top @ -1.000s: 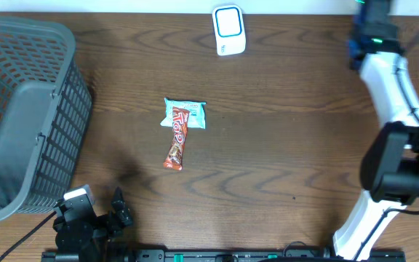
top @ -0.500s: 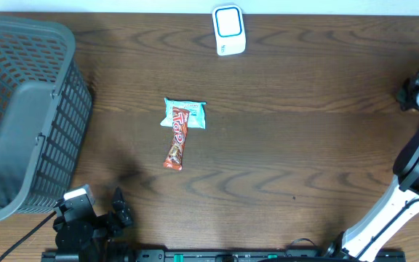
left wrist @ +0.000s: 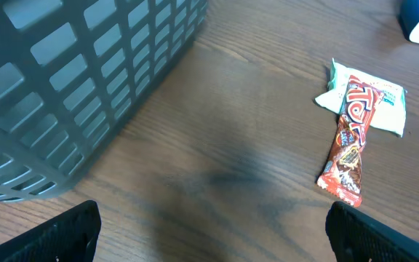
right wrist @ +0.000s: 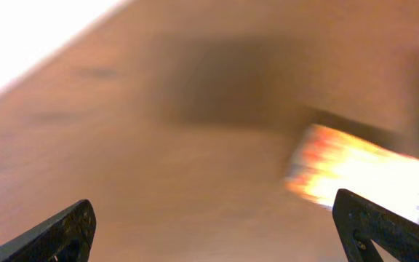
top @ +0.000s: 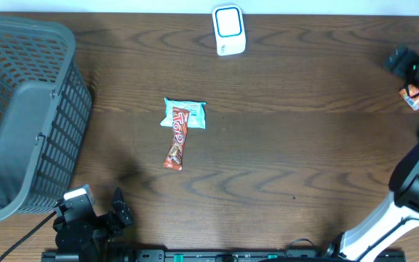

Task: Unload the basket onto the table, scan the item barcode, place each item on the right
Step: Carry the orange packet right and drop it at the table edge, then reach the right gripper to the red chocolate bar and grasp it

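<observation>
Status: right hand (right wrist: pixel 228 229) just opened near orange packet (right wrist: pixel 362 175), far right; left hand (left wrist: pixel 213 233) open; scan pending.

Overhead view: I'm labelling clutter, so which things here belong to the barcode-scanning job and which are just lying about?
Job: white scanner; red snack bar; pale blue packet under it; small orange pack at the right edge.
Lying about: grey basket, probably not needed for the scanning itself.

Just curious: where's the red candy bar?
Overhead, the long red candy bar lies mid-table, its upper end on a pale blue packet, right of the grey basket.
</observation>
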You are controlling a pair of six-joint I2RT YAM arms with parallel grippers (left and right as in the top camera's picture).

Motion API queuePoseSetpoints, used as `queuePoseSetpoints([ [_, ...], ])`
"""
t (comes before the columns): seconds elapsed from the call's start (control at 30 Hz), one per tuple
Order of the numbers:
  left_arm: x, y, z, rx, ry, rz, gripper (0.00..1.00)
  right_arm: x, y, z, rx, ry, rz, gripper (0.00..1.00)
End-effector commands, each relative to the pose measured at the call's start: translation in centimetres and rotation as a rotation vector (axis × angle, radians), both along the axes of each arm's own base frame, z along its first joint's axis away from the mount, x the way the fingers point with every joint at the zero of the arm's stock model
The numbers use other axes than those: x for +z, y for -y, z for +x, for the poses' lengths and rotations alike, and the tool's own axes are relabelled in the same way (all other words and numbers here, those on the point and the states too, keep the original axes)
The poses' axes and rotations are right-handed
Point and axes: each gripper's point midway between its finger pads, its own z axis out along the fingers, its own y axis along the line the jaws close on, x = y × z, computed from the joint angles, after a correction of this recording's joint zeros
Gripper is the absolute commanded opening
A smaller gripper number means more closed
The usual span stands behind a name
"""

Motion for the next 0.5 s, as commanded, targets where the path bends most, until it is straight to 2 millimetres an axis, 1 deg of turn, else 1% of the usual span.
queuePoseSetpoints([
  [0.0,-0.1,-0.1,0.0,0.005,-0.002,0.004,0.99,5.3,-10.5,1.7,0.341,0.177,0.292,0.99],
  [0.03,-0.1,-0.1,0.0,0.005,-0.002,0.004,0.99,5.8,-12.8,1.7,0.412,0.191,0.340,0.99],
  [0.07,-0.1,-0.1,0.0,0.005,-0.002,0.004,0.99,6.0,-14.6,1.6,0.463,0.191,0.376,0.99],
  [0.17,-0.1,-0.1,0.0,0.005,-0.002,0.004,0.99,5.5,-19.9,0.7,0.569,0.129,0.479,0.99],
  [0.2,-0.1,-0.1,0.0,0.005,-0.002,0.004,0.99,5.3,-22.3,0.0,0.615,0.097,0.518,0.99],
  [0.3,-0.1,-0.1,0.0,0.005,-0.002,0.004,0.99,4.9,-28.4,-1.9,0.728,0.013,0.597,0.99],
  [0.33,-0.1,-0.1,0.0,0.005,-0.002,0.004,0.99,4.6,-30.7,-2.8,0.764,-0.030,0.616,0.99],
  [0.4,-0.1,-0.1,0.0,0.005,-0.002,0.004,0.99,4.0,-34.5,-4.5,0.863,-0.079,0.605,0.98],
  [0.47,-0.1,-0.1,0.0,0.006,-0.002,0.004,0.99,3.7,-38.5,-6.4,1.012,-0.088,0.554,0.92],
])
